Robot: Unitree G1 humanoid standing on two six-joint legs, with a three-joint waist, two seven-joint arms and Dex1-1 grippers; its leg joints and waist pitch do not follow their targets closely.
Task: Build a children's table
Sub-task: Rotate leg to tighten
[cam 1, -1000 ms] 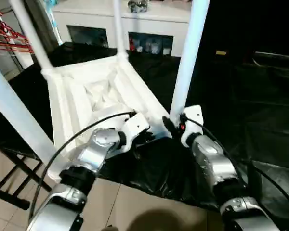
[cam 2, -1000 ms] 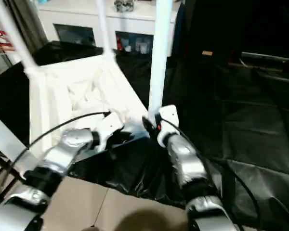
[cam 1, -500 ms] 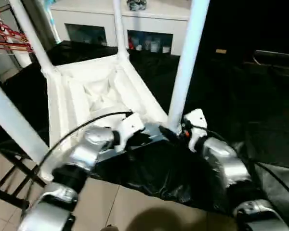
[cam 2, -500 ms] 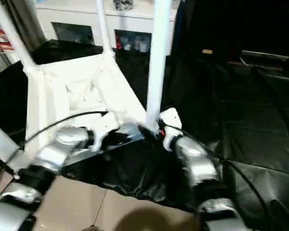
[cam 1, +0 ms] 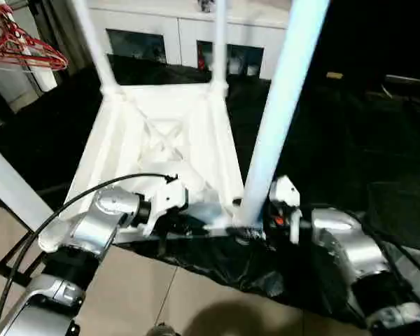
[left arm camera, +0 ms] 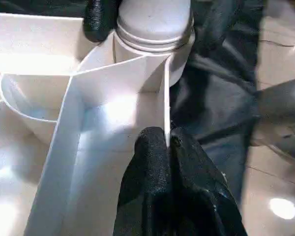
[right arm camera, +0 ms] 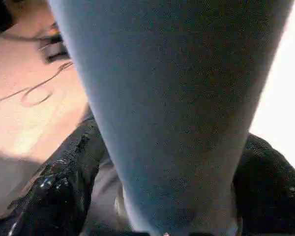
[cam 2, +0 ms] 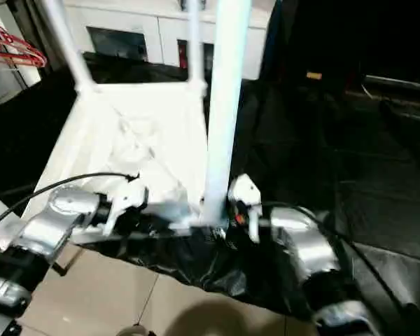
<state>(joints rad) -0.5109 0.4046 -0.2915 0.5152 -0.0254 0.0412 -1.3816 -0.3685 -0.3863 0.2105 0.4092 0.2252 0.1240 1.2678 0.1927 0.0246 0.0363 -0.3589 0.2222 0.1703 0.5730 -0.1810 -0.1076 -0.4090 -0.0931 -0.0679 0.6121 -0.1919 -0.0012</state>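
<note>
While the children's table point(cam 1: 164, 143) lies upside down on a tabletop draped in black sheeting point(cam 1: 350, 161), its ribbed underside faces up and its legs stand upright from the corner sockets. Two far legs point(cam 1: 91, 45) rise near a white cabinet point(cam 1: 189, 38) with glass doors, and another leg point(cam 1: 10, 185) crosses the left edge of the head view. The near-right leg point(cam 1: 280, 105) stands in its socket at the corner closest to the robot.

The left pincer point(left arm camera: 168, 147) is clenched on a thin upright rib point(left arm camera: 166, 93) of the underside, close to that corner socket; its black fingers point(left arm camera: 152, 162) press together on either side of the rib's edge. In the head view the left pincer point(cam 1: 185, 210) sits at the near edge of the table top, just left of the near-right leg.

The right pincer point(cam 1: 255, 213) sits at the foot of the near-right leg, its fingers point(right arm camera: 64, 182) spread wide on both sides of the round shaft. Whether they press on the leg or merely flank it cannot be told.

Red clothes hangers point(cam 1: 24, 49) hang at the far left, and pale floor tiles point(cam 1: 168, 301) show below the tabletop's near edge.
</note>
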